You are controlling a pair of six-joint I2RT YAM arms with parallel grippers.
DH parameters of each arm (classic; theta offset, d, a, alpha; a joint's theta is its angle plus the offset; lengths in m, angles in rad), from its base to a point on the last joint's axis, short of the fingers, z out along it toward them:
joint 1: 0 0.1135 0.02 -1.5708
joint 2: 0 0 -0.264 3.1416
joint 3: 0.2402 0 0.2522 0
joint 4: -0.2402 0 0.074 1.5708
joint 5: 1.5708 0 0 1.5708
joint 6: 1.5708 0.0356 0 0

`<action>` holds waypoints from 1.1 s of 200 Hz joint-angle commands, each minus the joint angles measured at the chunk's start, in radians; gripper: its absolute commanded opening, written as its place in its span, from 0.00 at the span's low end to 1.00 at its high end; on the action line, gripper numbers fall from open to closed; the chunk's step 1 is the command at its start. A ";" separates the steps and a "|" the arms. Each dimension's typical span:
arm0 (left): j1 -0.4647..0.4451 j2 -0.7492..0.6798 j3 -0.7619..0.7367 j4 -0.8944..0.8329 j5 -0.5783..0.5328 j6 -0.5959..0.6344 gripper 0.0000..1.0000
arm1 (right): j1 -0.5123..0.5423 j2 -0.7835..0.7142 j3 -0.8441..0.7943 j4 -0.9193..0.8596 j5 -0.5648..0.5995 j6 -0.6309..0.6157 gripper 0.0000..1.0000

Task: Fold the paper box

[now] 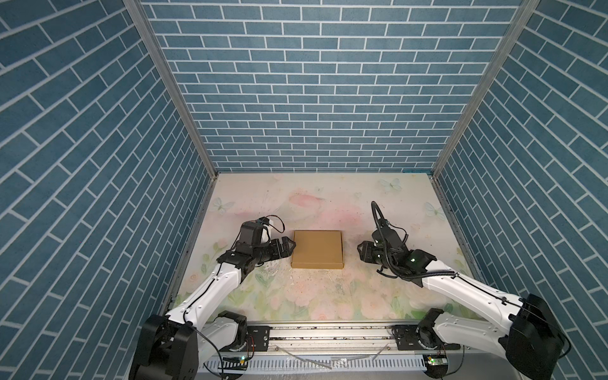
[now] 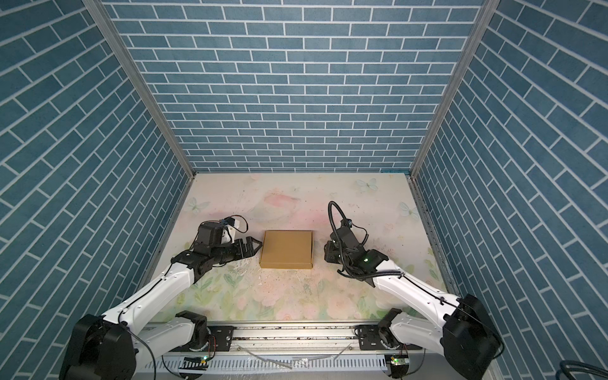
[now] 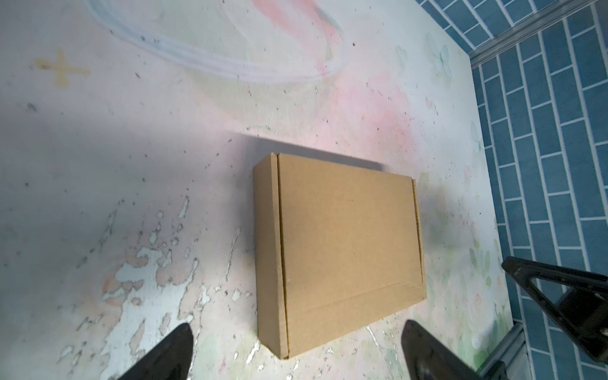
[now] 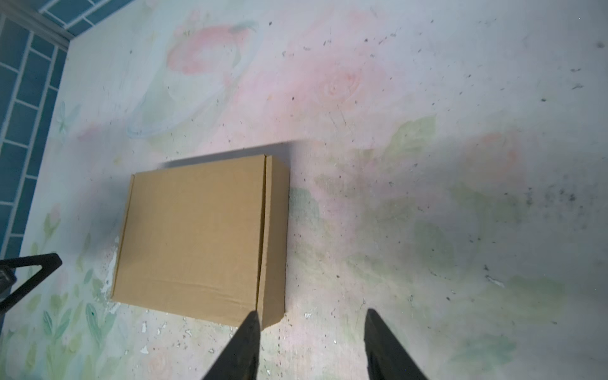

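1. The paper box [image 1: 316, 249] lies flat and closed near the middle of the table [image 1: 329, 204], slightly nearer the table's left edge than its right. Its lid is down and its sides are squared up in both top views.
2. The left gripper [image 1: 287, 247] sits just beside the box's left side, pointing at it. Its jaws are spread wide and hold nothing. Neither fingertip touches the cardboard.
3. In the left wrist view the box [image 3: 342, 253] lies ahead of the two dark fingers [image 3: 171, 352], with its near end between them.
4. The right gripper [image 1: 360, 250] is off the box's right side, with a strip of bare table between them. Its jaws are parted less widely and are empty.
5. In the right wrist view one fingertip [image 4: 246, 342] overlaps the box's near corner, and only table shows between the fingers.
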 commanded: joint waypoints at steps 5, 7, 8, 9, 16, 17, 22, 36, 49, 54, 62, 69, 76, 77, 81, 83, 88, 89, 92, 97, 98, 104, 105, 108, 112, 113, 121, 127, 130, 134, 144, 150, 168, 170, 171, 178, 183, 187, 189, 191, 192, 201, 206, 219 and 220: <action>-0.001 -0.001 0.032 0.052 -0.069 0.023 1.00 | -0.009 -0.054 -0.036 -0.029 0.089 -0.039 0.57; -0.001 -0.001 0.033 0.053 -0.074 0.024 1.00 | -0.009 -0.057 -0.037 -0.030 0.093 -0.040 0.58; -0.001 -0.002 0.033 0.054 -0.076 0.025 1.00 | -0.008 -0.058 -0.038 -0.031 0.095 -0.040 0.58; -0.001 -0.002 0.033 0.054 -0.079 0.026 1.00 | -0.008 -0.061 -0.039 -0.031 0.097 -0.040 0.58; 0.000 -0.004 0.034 0.056 -0.096 0.034 1.00 | -0.008 -0.073 -0.045 -0.031 0.108 -0.043 0.60; 0.001 -0.005 0.034 0.056 -0.098 0.035 1.00 | -0.008 -0.075 -0.047 -0.030 0.110 -0.043 0.60; 0.001 -0.008 0.036 0.058 -0.110 0.037 1.00 | -0.009 -0.082 -0.051 -0.029 0.118 -0.045 0.62; 0.004 -0.020 0.036 0.059 -0.161 0.042 1.00 | -0.010 -0.105 -0.062 -0.034 0.144 -0.053 0.68; 0.008 -0.040 0.030 0.070 -0.200 0.044 1.00 | -0.011 -0.119 -0.069 -0.039 0.169 -0.064 0.82; 0.008 -0.047 0.027 0.074 -0.217 0.047 1.00 | -0.011 -0.125 -0.071 -0.042 0.179 -0.069 0.86; 0.010 -0.061 0.022 0.080 -0.248 0.048 1.00 | -0.011 -0.133 -0.074 -0.049 0.196 -0.073 0.89; 0.011 -0.071 0.018 0.083 -0.276 0.054 1.00 | -0.011 -0.139 -0.077 -0.056 0.215 -0.073 0.91; 0.012 -0.081 0.013 0.084 -0.310 0.059 1.00 | -0.011 -0.147 -0.079 -0.063 0.232 -0.071 0.93; 0.013 -0.083 0.013 0.084 -0.312 0.060 1.00 | -0.011 -0.148 -0.079 -0.064 0.234 -0.071 0.93; 0.013 -0.087 0.010 0.082 -0.335 0.065 1.00 | -0.011 -0.153 -0.081 -0.066 0.242 -0.071 0.93; 0.013 -0.089 0.010 0.082 -0.346 0.067 1.00 | -0.011 -0.156 -0.082 -0.065 0.247 -0.072 0.93; 0.015 -0.094 0.007 0.081 -0.371 0.072 1.00 | -0.011 -0.162 -0.089 -0.064 0.258 -0.074 0.93; 0.015 -0.096 0.006 0.081 -0.376 0.074 1.00 | -0.012 -0.165 -0.089 -0.064 0.259 -0.075 0.93; 0.015 -0.100 0.004 0.079 -0.393 0.079 1.00 | -0.011 -0.168 -0.093 -0.064 0.268 -0.077 0.93; 0.015 -0.104 -0.001 0.077 -0.417 0.084 0.99 | -0.012 -0.175 -0.099 -0.063 0.279 -0.080 0.93; 0.016 -0.106 -0.001 0.076 -0.424 0.086 0.99 | -0.012 -0.176 -0.100 -0.063 0.281 -0.080 0.93; 0.018 -0.110 -0.007 0.073 -0.460 0.092 1.00 | -0.011 -0.184 -0.107 -0.059 0.298 -0.083 0.93; 0.018 -0.111 -0.008 0.073 -0.467 0.092 1.00 | -0.011 -0.185 -0.108 -0.058 0.300 -0.084 0.93; 0.018 -0.115 -0.011 0.072 -0.481 0.095 1.00 | -0.011 -0.188 -0.111 -0.057 0.309 -0.086 0.94; 0.019 -0.118 -0.015 0.071 -0.504 0.098 1.00 | -0.011 -0.193 -0.116 -0.055 0.319 -0.089 0.94; 0.020 -0.119 -0.017 0.071 -0.509 0.098 1.00 | -0.011 -0.195 -0.117 -0.055 0.322 -0.089 0.94; 0.023 -0.125 -0.025 0.076 -0.547 0.109 1.00 | -0.010 -0.203 -0.126 -0.048 0.345 -0.097 0.94; 0.024 -0.128 -0.032 0.080 -0.574 0.117 1.00 | -0.011 -0.209 -0.133 -0.041 0.360 -0.107 0.94; 0.025 -0.129 -0.036 0.085 -0.590 0.121 1.00 | -0.011 -0.212 -0.137 -0.035 0.367 -0.111 0.94; 0.026 -0.131 -0.043 0.093 -0.607 0.126 1.00 | -0.011 -0.216 -0.142 -0.028 0.380 -0.118 0.93; 0.027 -0.131 -0.063 0.132 -0.631 0.166 0.99 | -0.011 -0.227 -0.149 -0.020 0.414 -0.128 0.93; 0.027 -0.130 -0.077 0.154 -0.648 0.184 1.00 | -0.010 -0.233 -0.151 -0.022 0.439 -0.129 0.93; 0.029 -0.124 -0.106 0.209 -0.710 0.233 1.00 | -0.011 -0.255 -0.159 -0.012 0.496 -0.158 0.96; 0.029 -0.122 -0.110 0.217 -0.716 0.237 1.00 | -0.011 -0.257 -0.160 -0.010 0.504 -0.160 0.97; 0.029 -0.122 -0.111 0.220 -0.719 0.241 1.00 | -0.011 -0.259 -0.161 -0.009 0.507 -0.162 0.97; 0.034 -0.118 -0.111 0.227 -0.735 0.249 1.00 | -0.012 -0.266 -0.166 -0.003 0.529 -0.168 0.98; 0.038 -0.116 -0.111 0.236 -0.740 0.262 1.00 | -0.011 -0.271 -0.170 0.003 0.542 -0.174 0.99; 0.040 -0.114 -0.111 0.243 -0.745 0.275 1.00 | -0.011 -0.273 -0.174 0.012 0.550 -0.181 0.99; 0.042 -0.112 -0.111 0.249 -0.748 0.281 1.00 | -0.011 -0.274 -0.177 0.016 0.555 -0.185 0.99; 0.042 -0.112 -0.113 0.254 -0.750 0.286 1.00 | -0.011 -0.276 -0.179 0.021 0.557 -0.189 0.99; 0.042 -0.111 -0.112 0.256 -0.751 0.289 1.00 | -0.011 -0.277 -0.180 0.024 0.559 -0.191 0.99; 0.048 -0.103 -0.111 0.272 -0.766 0.305 1.00 | -0.012 -0.280 -0.190 0.046 0.576 -0.208 0.99; 0.058 -0.100 -0.109 0.277 -0.760 0.313 1.00 | -0.012 -0.280 -0.194 0.062 0.586 -0.217 0.98; 0.078 -0.085 -0.108 0.304 -0.744 0.341 1.00 | -0.012 -0.273 -0.204 0.101 0.606 -0.251 0.98; 0.079 -0.084 -0.106 0.305 -0.744 0.342 1.00 | -0.012 -0.272 -0.205 0.105 0.607 -0.253 0.99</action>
